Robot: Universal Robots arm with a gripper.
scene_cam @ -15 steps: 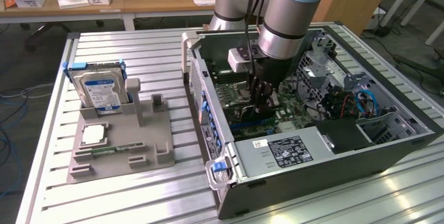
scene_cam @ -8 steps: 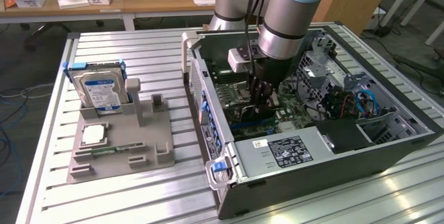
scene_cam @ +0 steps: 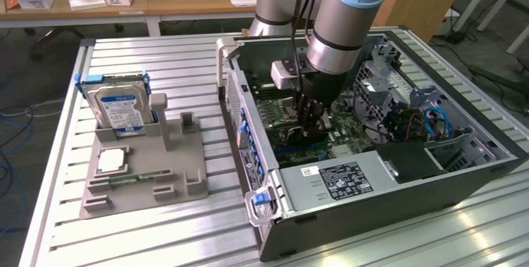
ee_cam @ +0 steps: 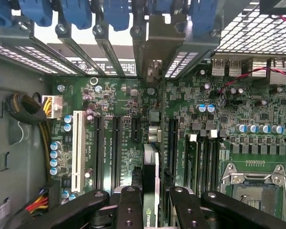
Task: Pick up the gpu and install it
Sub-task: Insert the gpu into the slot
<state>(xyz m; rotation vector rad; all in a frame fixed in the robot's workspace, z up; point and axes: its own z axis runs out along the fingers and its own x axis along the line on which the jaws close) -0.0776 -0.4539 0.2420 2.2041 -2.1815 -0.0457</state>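
Note:
The gpu (ee_cam: 151,167) stands on edge over the green motherboard (ee_cam: 114,90) inside the open computer case (scene_cam: 463,174). Its silver end bracket (ee_cam: 157,43) reaches up into the row of rear slot openings. It sits in line with a long expansion slot, between two empty black slots (ee_cam: 116,143). I cannot tell whether it is fully seated. My gripper (ee_cam: 151,207) is shut on the card's top edge, one black finger (ee_cam: 128,207) on each side. In the exterior view the gripper (scene_cam: 314,124) reaches straight down into the case, with the gpu (scene_cam: 303,138) dark below it.
Left of the case, a grey fixture (scene_cam: 178,180) holds an upright hard drive with a blue label (scene_cam: 120,109), a small RAM stick (scene_cam: 136,178) and a silver chip (scene_cam: 111,160). Inside are the power supply (scene_cam: 339,180), the CPU socket (ee_cam: 255,183), a white slot (ee_cam: 77,143) and cable bundles (ee_cam: 26,107).

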